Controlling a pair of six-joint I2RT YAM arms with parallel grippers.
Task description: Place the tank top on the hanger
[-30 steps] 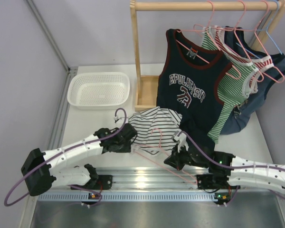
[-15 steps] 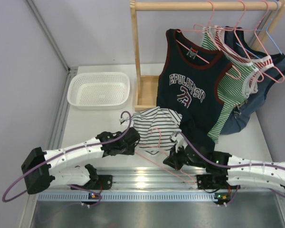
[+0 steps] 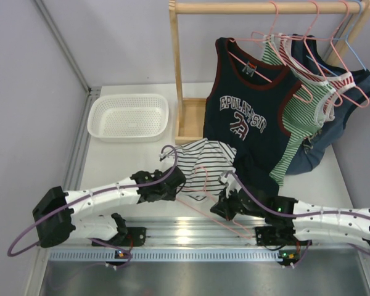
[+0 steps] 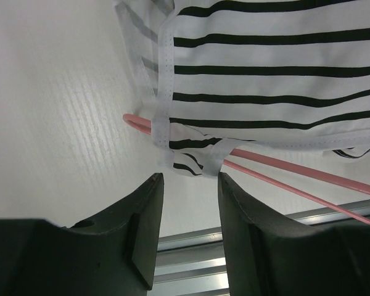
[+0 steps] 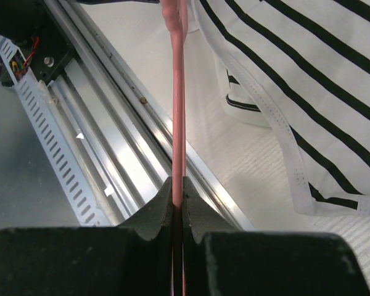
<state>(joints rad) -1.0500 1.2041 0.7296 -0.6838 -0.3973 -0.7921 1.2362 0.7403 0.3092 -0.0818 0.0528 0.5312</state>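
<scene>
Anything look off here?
Nothing spilled or damaged. The tank top lies bunched on the table, the hanger only partly under it: one end pokes out past a strap, the rest juts over the rail, pinched in the right tool. Left tool is open, empty.

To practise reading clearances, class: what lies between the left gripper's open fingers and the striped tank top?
In the left wrist view, nothing: a strap of the tank top reaches the left gripper's fingertips.

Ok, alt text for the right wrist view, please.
Black fingers of the right gripper clamp a thin pink wire hanger running ahead. A white top with thin dark stripes lies right of it on the white table.
</scene>
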